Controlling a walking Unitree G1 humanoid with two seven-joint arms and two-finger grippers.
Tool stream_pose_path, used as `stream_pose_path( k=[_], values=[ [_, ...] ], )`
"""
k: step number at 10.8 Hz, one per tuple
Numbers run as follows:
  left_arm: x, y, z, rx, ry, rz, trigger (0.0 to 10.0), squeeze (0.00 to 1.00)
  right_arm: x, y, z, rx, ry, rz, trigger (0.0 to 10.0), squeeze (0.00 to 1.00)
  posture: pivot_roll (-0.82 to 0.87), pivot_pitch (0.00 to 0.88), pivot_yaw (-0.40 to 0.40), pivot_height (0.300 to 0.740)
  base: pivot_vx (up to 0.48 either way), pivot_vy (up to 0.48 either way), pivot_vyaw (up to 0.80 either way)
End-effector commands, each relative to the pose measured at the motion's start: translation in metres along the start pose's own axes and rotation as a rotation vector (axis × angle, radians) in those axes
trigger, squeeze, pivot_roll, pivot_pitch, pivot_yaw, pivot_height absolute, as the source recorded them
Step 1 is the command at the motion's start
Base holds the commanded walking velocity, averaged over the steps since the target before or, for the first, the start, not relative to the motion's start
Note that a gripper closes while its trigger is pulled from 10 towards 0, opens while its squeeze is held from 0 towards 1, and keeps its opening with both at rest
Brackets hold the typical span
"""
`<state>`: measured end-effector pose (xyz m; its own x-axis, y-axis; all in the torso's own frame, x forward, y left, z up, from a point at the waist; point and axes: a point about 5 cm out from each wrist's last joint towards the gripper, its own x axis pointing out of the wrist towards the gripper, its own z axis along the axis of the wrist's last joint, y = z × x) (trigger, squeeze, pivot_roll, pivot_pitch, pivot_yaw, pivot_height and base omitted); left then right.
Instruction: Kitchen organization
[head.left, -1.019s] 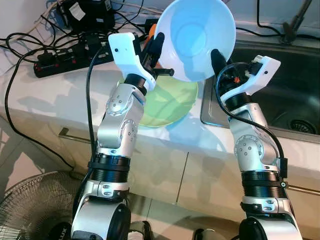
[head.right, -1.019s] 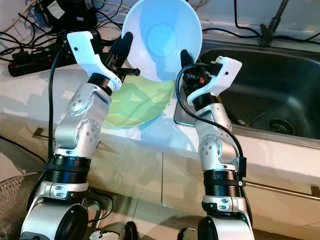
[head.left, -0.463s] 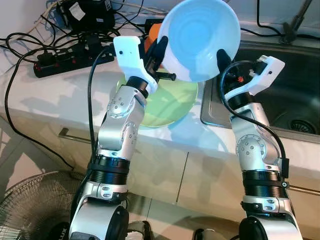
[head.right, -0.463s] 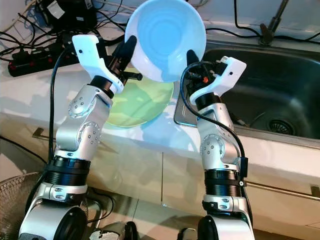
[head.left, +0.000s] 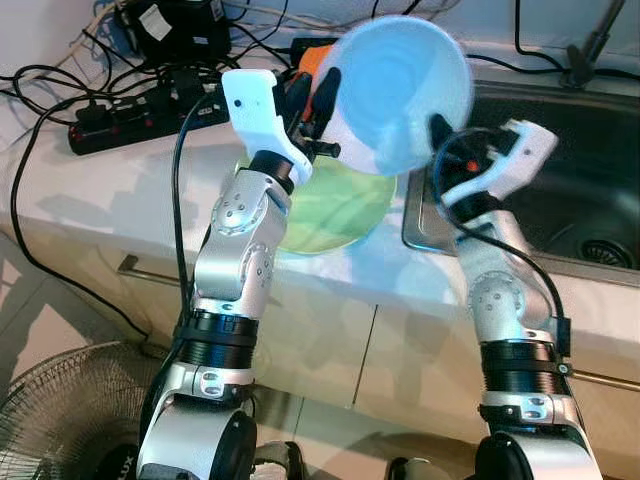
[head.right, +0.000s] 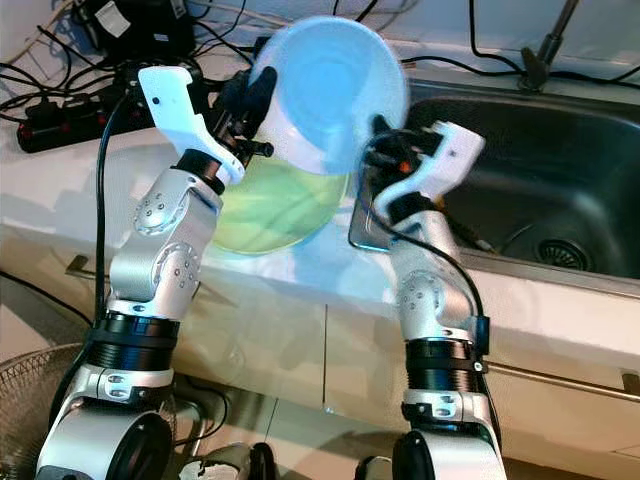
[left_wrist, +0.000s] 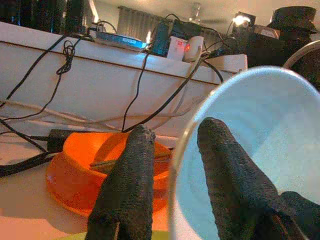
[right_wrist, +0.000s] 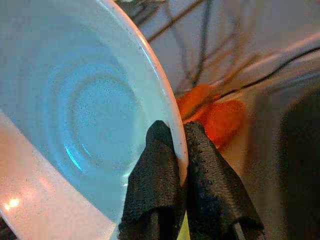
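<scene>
- Blue bowl (head.left: 398, 92) up in air over green bowl (head.left: 335, 205), tilted, blurred.
- Left gripper (left_wrist: 172, 165) astride blue bowl's rim, one finger each side.
- Right gripper (right_wrist: 172, 150) pinching opposite rim.
- Orange bowl (left_wrist: 75, 172) behind; sink (head.right: 520, 170) right of green bowl.

A smooth, glossy finish like glazed ceramic or hard plastic is seen on the pale blue bowl (right_wrist: 85, 110), and its rim is pinched by black fingers (right_wrist: 155, 185) with a rough, dotted rubber texture. The orange dish (left_wrist: 80, 175) looks like shiny plastic (the green bowl (head.left: 335, 210) too). Brushed metal is shown by the sink (head.right: 520, 170), and the counter (head.left: 120, 190) appears pale and polished.
</scene>
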<state>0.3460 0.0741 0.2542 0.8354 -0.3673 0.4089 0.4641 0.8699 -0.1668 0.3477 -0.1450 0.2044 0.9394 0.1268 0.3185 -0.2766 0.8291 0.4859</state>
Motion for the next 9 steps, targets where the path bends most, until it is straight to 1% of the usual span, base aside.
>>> stream_pose_path(
  k=[1,3,5,6,7,8,9],
  values=[
    [0.001,-0.003,0.006,0.011,-0.027,-0.021,10.0,1.00,0.006,0.003,0.014,0.007,-0.071,-0.004,0.0,0.00,0.03,0.089,0.071,0.740,0.000,0.000,0.00],
    [0.000,-0.004,0.005,0.010,-0.019,-0.033,10.0,1.00,0.007,-0.008,0.025,0.013,-0.130,-0.078,0.0,0.00,0.03,0.088,0.071,0.740,0.000,0.000,0.00],
    [-0.001,-0.005,0.002,0.020,-0.008,-0.033,10.0,1.00,0.007,-0.028,0.048,-0.010,-0.219,-0.167,0.0,0.00,0.03,0.086,0.072,0.740,0.000,0.000,0.00],
    [-0.001,-0.004,0.001,0.028,0.000,-0.032,10.0,0.00,0.006,-0.036,0.054,-0.026,-0.241,-0.205,0.0,0.00,0.02,0.086,0.072,0.740,0.000,0.000,0.00],
    [-0.003,-0.006,-0.003,0.026,0.023,-0.043,10.0,0.00,0.003,-0.051,0.063,-0.065,-0.267,-0.288,0.0,0.00,0.02,0.088,0.072,0.740,0.000,0.000,0.00],
    [-0.006,-0.008,-0.009,0.026,0.062,-0.076,10.0,0.00,0.001,-0.065,0.070,-0.129,-0.271,-0.375,10.0,0.00,0.03,0.090,0.071,0.740,0.000,0.000,0.00],
    [-0.009,-0.010,-0.015,0.038,0.105,-0.103,10.0,0.00,-0.001,-0.075,0.076,-0.201,-0.273,-0.423,10.0,0.00,0.03,0.090,0.071,0.740,0.000,0.000,0.00]
  ],
)
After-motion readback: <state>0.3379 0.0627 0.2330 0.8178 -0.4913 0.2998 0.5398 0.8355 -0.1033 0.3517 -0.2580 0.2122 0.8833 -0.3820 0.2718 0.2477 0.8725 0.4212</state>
